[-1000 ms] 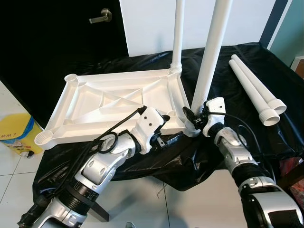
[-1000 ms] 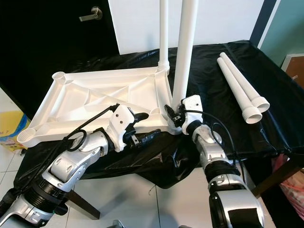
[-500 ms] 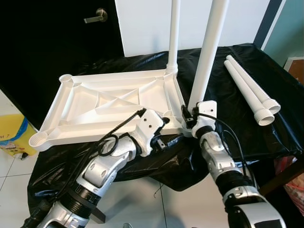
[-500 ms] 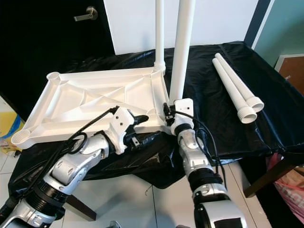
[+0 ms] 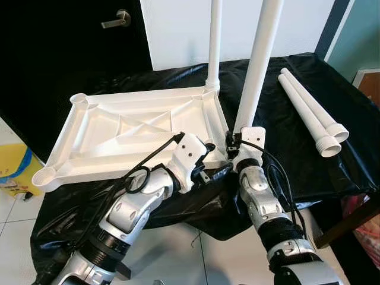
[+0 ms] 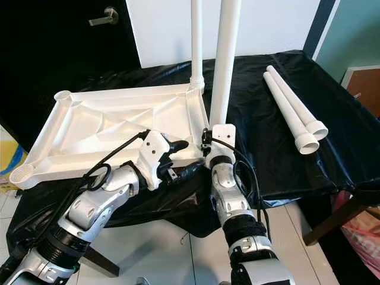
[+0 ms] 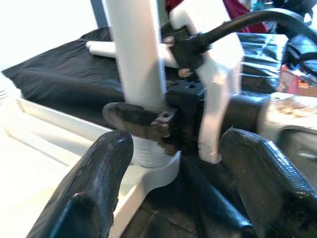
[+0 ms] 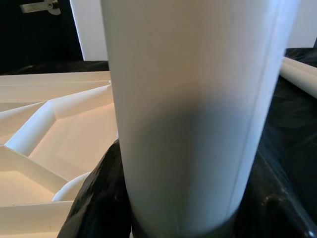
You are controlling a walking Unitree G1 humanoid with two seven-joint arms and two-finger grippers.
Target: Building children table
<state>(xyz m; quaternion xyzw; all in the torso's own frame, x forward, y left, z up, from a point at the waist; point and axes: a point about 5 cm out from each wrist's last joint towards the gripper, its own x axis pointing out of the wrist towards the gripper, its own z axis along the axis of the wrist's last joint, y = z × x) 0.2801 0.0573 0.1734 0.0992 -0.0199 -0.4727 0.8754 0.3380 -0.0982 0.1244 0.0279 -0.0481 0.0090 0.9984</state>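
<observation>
A black sheet [image 5: 285, 148] covered the work surface, and on it lay the white plastic table top [image 5: 127, 127], turned upside down so that its ribs faced up. It was the biggest thing there. Two white legs already stood upright in its corner sockets on the robot's right side: the far leg [image 5: 214, 41] at the back corner and the near leg [image 5: 256, 65] at the front corner. Two loose legs [image 5: 312, 113] lay side by side on the sheet, well apart from the table top, to the right. Behind everything was a dark door with a metal handle [image 5: 114, 20].

The right gripper [image 5: 233, 144] was at the base of the near leg; in its wrist view the black fingers [image 8: 101, 198] pressed on both sides of the tube, so it was closed around it. The left gripper [image 5: 217, 172] hovered just beside it, at the front edge of the table top. Its fingers [image 7: 94, 183] were spread wide and gripped nothing.
</observation>
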